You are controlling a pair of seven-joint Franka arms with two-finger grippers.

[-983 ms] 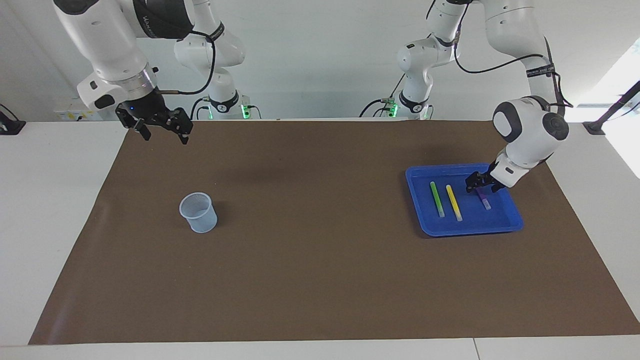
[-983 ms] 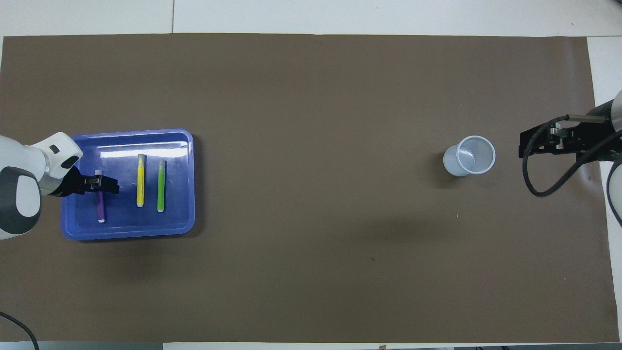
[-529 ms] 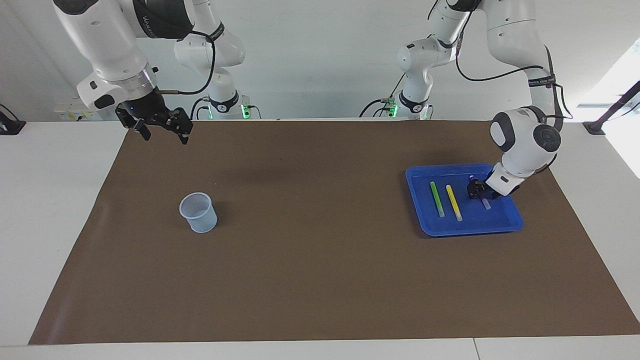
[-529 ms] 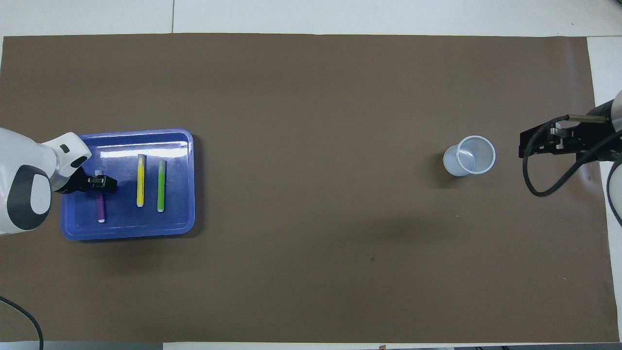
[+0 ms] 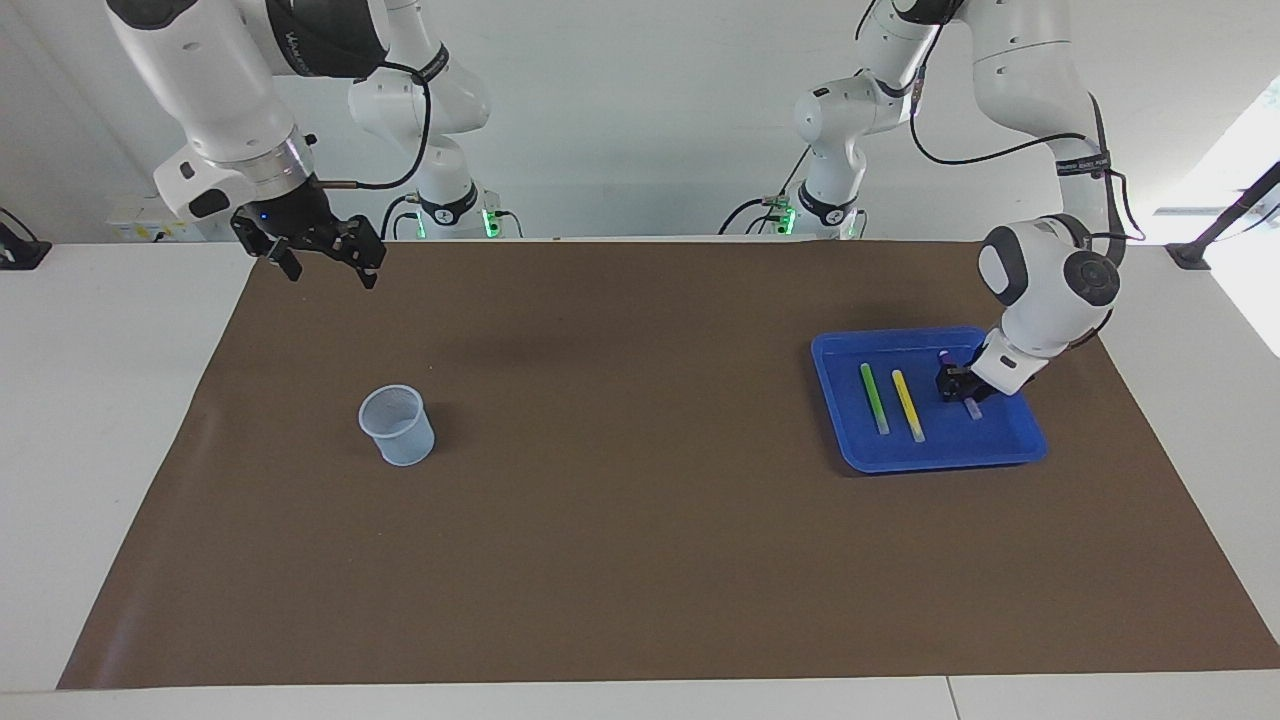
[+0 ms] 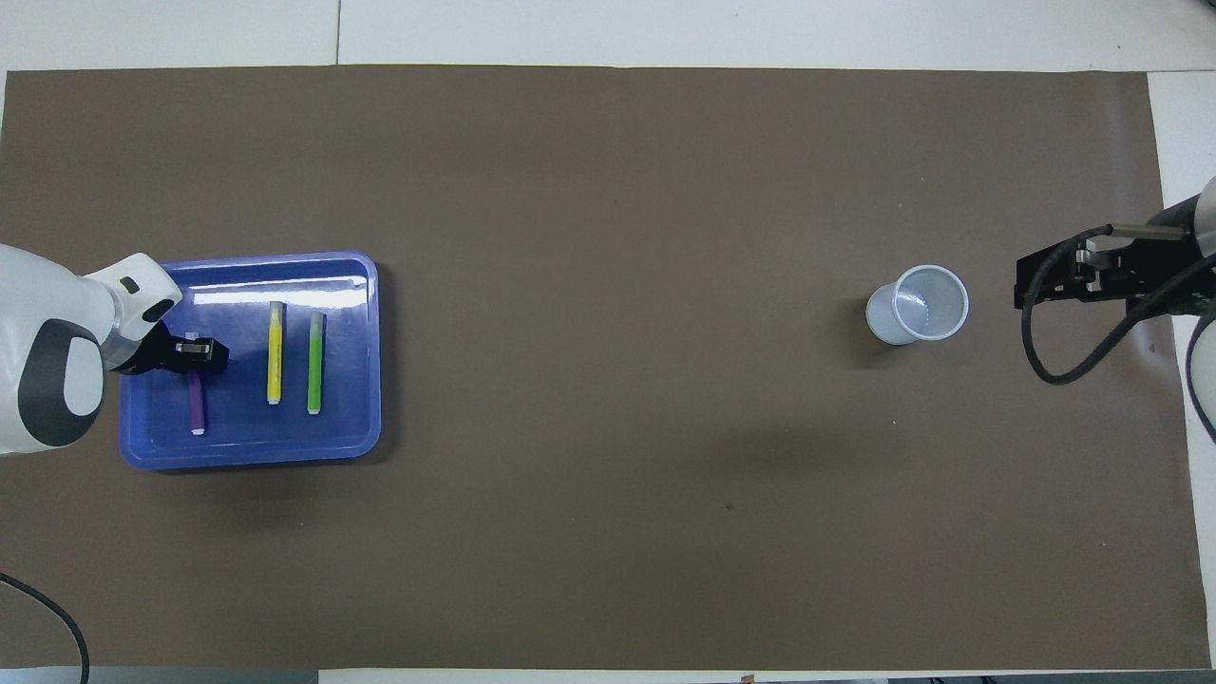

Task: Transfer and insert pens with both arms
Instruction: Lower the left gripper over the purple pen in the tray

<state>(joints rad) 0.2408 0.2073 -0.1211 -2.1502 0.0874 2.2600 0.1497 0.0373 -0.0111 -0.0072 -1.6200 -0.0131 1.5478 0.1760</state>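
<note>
**First pen being taken, none delivered yet**

Nearest the robots, the right gripper (image 5: 322,262) waits up in the air over the mat's edge at its own end of the table, jaws wide and holding nothing. Down in the blue tray (image 5: 1020,445), toward the left arm's end, the left gripper (image 5: 955,385) sits low over the purple pen (image 6: 198,404), its fingers either side of the barrel — whether they have truly clamped it I cannot tell. The pen lies flat on the tray floor. Beside it lie the yellow pen (image 5: 908,405) and the green pen (image 5: 874,398), side by side and untouched.

Farther out stands the pale cup (image 5: 398,425), upright and with no pen in it, toward the right arm's end.

So all three pens are left to move. Between tray and cup there is only brown mat (image 5: 640,520) — the tray's raised rim looks like the one obstacle.
</note>
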